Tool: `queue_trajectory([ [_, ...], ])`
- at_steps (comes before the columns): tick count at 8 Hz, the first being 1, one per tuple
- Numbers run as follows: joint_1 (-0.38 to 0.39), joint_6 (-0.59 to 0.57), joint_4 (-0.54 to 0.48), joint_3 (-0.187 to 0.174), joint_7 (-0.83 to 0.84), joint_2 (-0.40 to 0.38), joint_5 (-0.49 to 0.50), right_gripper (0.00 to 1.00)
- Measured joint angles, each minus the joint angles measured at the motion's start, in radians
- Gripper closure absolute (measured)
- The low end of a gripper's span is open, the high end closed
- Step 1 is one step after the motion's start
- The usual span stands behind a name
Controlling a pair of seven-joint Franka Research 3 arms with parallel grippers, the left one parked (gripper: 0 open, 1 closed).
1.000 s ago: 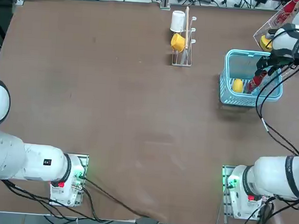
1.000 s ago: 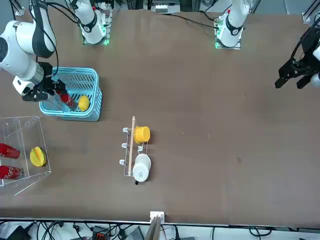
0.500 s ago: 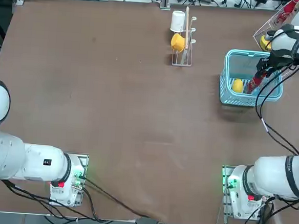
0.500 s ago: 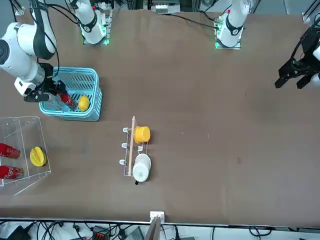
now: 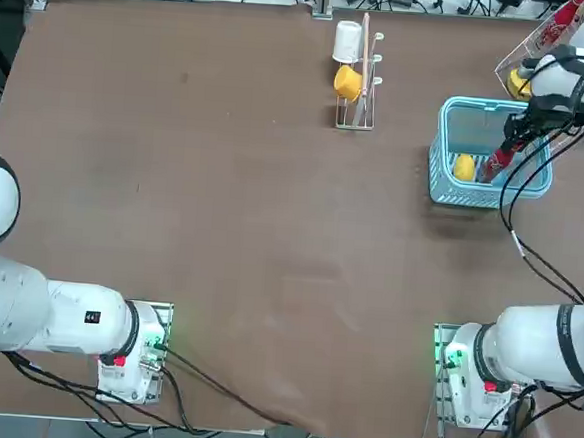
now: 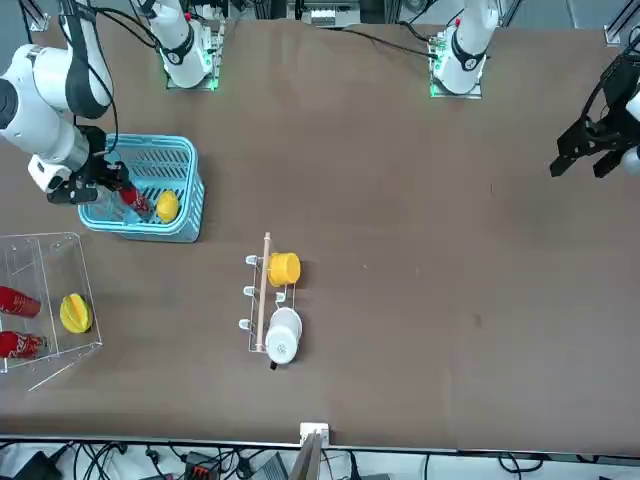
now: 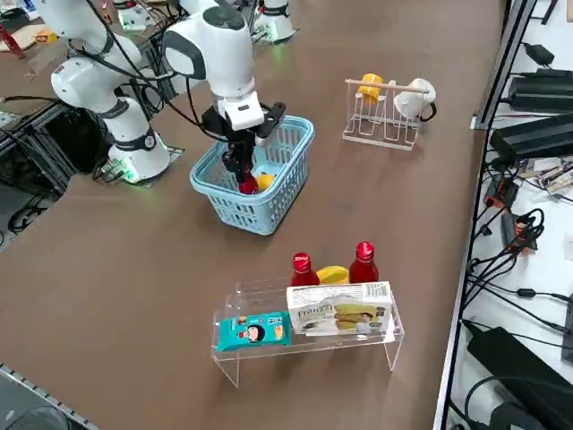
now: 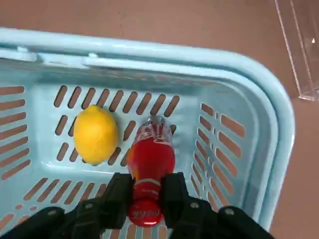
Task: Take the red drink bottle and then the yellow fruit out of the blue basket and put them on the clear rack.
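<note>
As the right gripper (image 8: 148,193) closes in on its first item, its two black fingers stand only a bottleneck apart, pinching the red drink bottle (image 8: 152,160) at the shoulder and neck, just below the cap. The bottle sits inside the blue basket (image 8: 273,107), its cap end toward the gripper and its clear base end pointing away. It looks like light, thin-walled plastic—firm at the neck, likely to give at the belly, and slick along the label. The neck is a sound place to hold, though a grip so near one end could let the body swing; if it slips, a fresh hold nearer the middle, squeezed gently, should balance better. Just beside it, at about nine o'clock in the top view, the yellow fruit (image 8: 95,134) rests on the slats—probably light, fairly firm and apt to roll, best taken across its widest part with a pad on each side. Farther out, at about one o'clock from the basket in the same view, waits the clear rack (image 6: 62,262), where other red bottles (image 7: 363,265) already stand; the smooth panels may offer little grip, so a slow release seems wise.
</note>
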Motion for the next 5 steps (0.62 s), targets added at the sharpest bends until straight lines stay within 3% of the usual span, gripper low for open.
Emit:
queue_trajectory([
  [1,0.000,-0.074,0.054,0.003,0.000,-0.002,0.000,0.63],
  [5,0.001,-0.501,0.450,0.012,0.000,-0.025,0.002,0.63],
])
